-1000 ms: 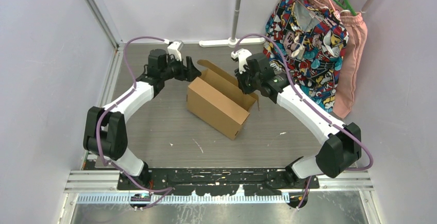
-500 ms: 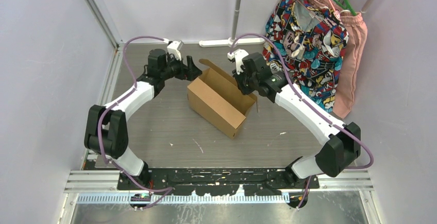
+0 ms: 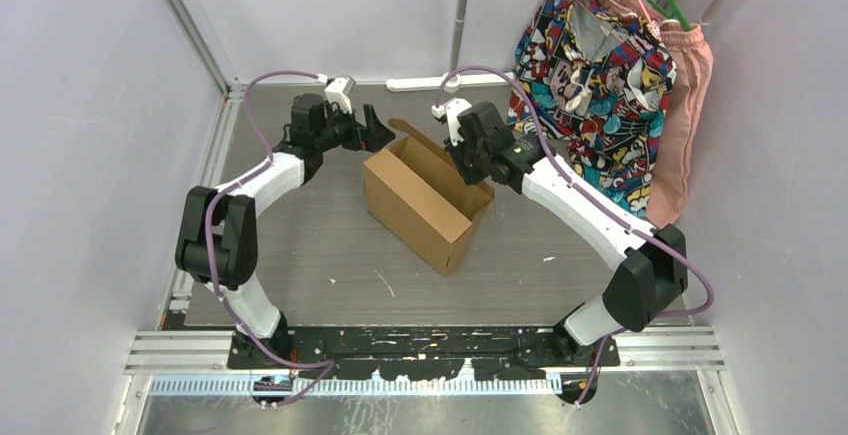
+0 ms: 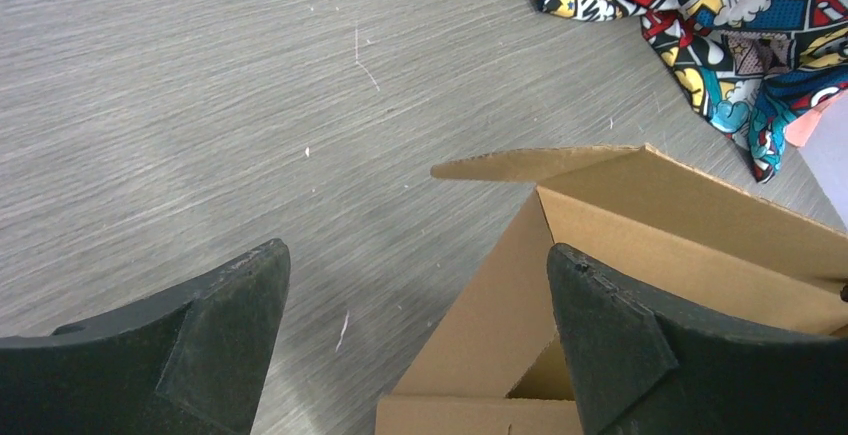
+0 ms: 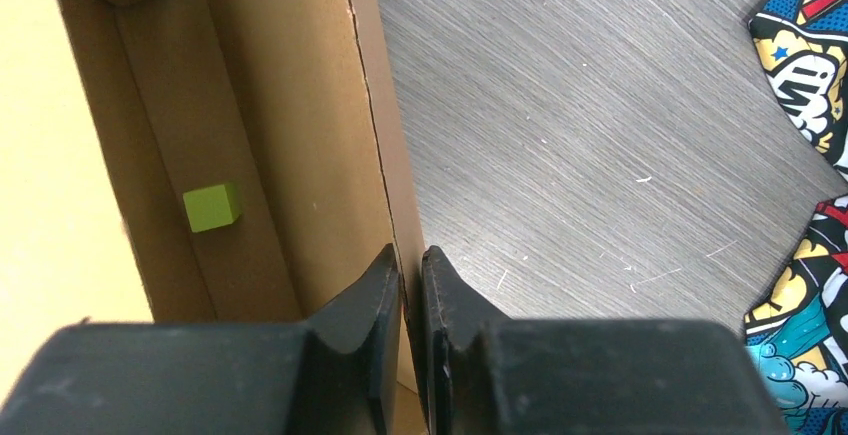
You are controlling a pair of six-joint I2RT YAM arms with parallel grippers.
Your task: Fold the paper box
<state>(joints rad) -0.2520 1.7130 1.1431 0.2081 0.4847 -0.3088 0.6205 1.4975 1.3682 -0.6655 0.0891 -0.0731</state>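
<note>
While the paper box (image 3: 420, 205) stands open-topped on the grey table (image 3: 300, 255), the right gripper (image 5: 410, 265) pinches its far long wall between nearly closed fingers, the left gripper (image 4: 412, 253) hangs spread wide and empty by the corner flap, and a small green cube (image 5: 212, 207) lies inside.
</note>
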